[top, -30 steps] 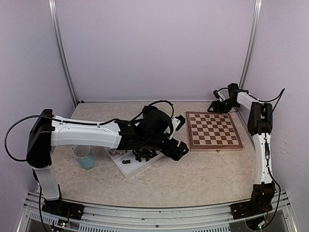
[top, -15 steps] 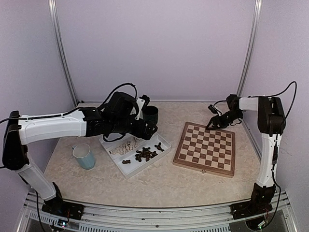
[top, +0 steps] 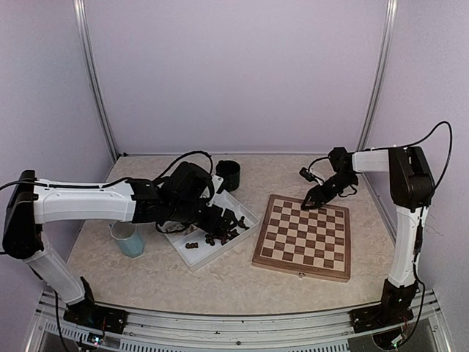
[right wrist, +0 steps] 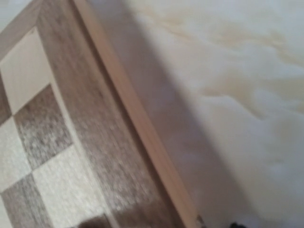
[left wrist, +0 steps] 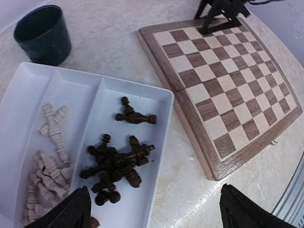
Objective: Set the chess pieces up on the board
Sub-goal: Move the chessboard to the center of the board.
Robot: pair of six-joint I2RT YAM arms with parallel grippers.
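Note:
The board [top: 302, 236] lies askew at the right of the table, with no chess pieces on it. It also shows in the left wrist view [left wrist: 223, 80]. Dark brown pieces [left wrist: 114, 164] and pale beige pieces [left wrist: 47, 161] lie in separate compartments of a white tray [left wrist: 152, 137]. My left gripper [left wrist: 156, 213] hovers over the tray's dark pieces [top: 223, 231], open wide and empty. My right gripper [top: 311, 199] rests at the board's far edge. The right wrist view is blurred and shows only part of the board and the table top, so I cannot tell how its jaws stand.
A dark green cup [top: 228, 174] stands behind the tray [top: 194, 260]. A light blue cup [top: 130, 238] stands to the tray's left, beneath my left arm. Purple walls enclose the table at the back and both sides.
The board has slid left and nearer and turned, with my right gripper moving along at its far edge. My left gripper has come from the right to over the dark pieces.

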